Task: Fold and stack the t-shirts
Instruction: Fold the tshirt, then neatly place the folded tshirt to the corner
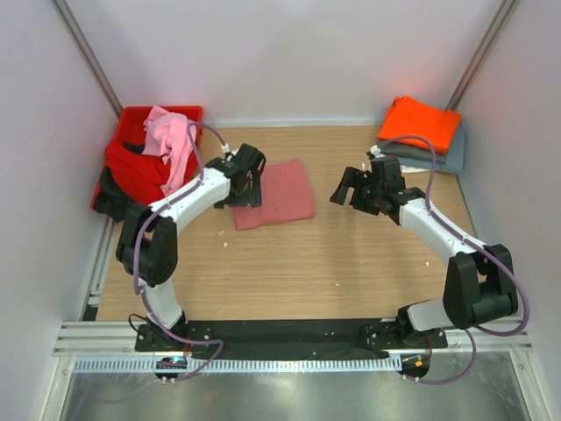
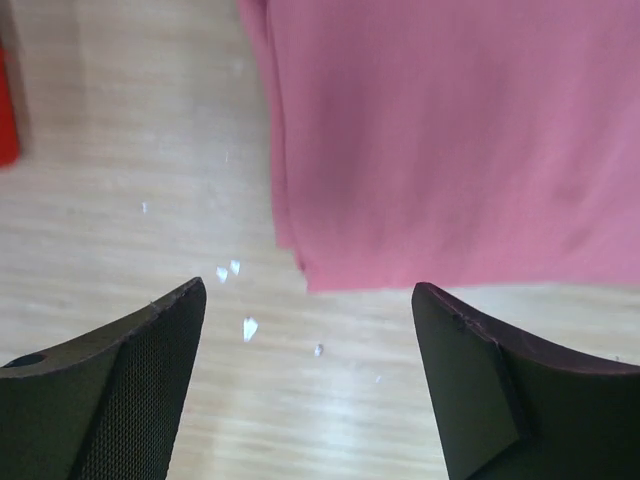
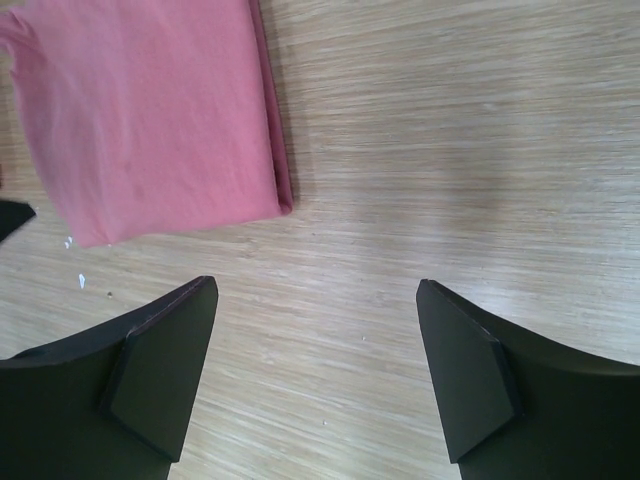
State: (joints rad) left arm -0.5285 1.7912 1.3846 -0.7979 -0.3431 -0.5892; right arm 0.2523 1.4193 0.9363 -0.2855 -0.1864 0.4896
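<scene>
A folded dusty salmon-pink t-shirt (image 1: pixel 279 195) lies flat on the wooden table; it also fills the upper part of the left wrist view (image 2: pixel 450 140) and the upper left of the right wrist view (image 3: pixel 150 120). My left gripper (image 1: pixel 243 188) hovers at the shirt's left edge, open (image 2: pixel 310 290), with only bare wood between its fingers. My right gripper (image 1: pixel 349 188) hangs to the right of the shirt, apart from it, open (image 3: pixel 315 290) and empty. An orange t-shirt (image 1: pixel 419 122) lies folded on a grey-blue one (image 1: pixel 441 158) at the back right.
A red plastic crate (image 1: pixel 133 117) stands at the back left, holding a crumpled light pink shirt (image 1: pixel 167 139) and a red shirt (image 1: pixel 134 168); a dark one (image 1: pixel 109 198) hangs at its near side. Small white specks (image 2: pixel 248 327) dot the wood by the left fingers.
</scene>
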